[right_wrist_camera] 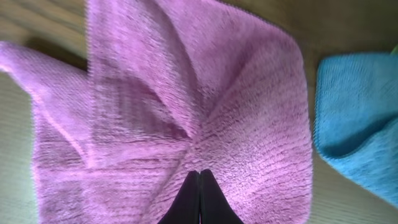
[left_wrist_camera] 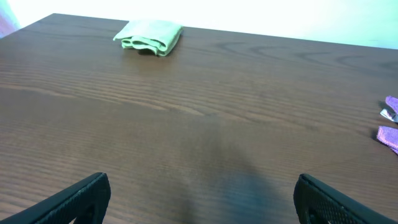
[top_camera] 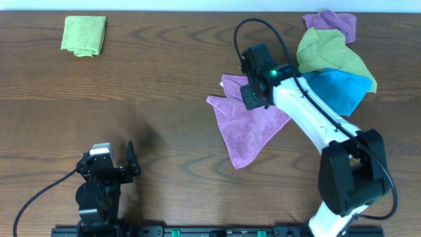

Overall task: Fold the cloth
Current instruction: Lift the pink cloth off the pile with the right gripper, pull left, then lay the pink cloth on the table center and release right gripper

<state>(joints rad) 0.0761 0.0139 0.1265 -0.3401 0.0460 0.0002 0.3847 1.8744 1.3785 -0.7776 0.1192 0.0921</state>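
Overhead: found the purple cloth [top_camera: 253, 131] rumpled right of centre on the surface [top_camera: 164, 79], just beside a heap of blue cloth [top_camera: 339, 89] and olive-green cloth [top_camera: 332, 52], with the right gripper [top_camera: 253, 97] on its upper part. Noted wide bare room leftward, up to a folded green cloth [top_camera: 83, 35] near the far-left corner.

Left wrist: saw the left gripper [left_wrist_camera: 205, 205] spread wide, holding nothing, above bare wood.

Right wrist: saw the right gripper closed tight, pinching purple fabric, with creases fanning from the tips.

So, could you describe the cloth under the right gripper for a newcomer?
On the brown wooden table, find the heap of coloured cloths at far right. Just left lies a crumpled pale purple cloth, the only one under the right gripper.
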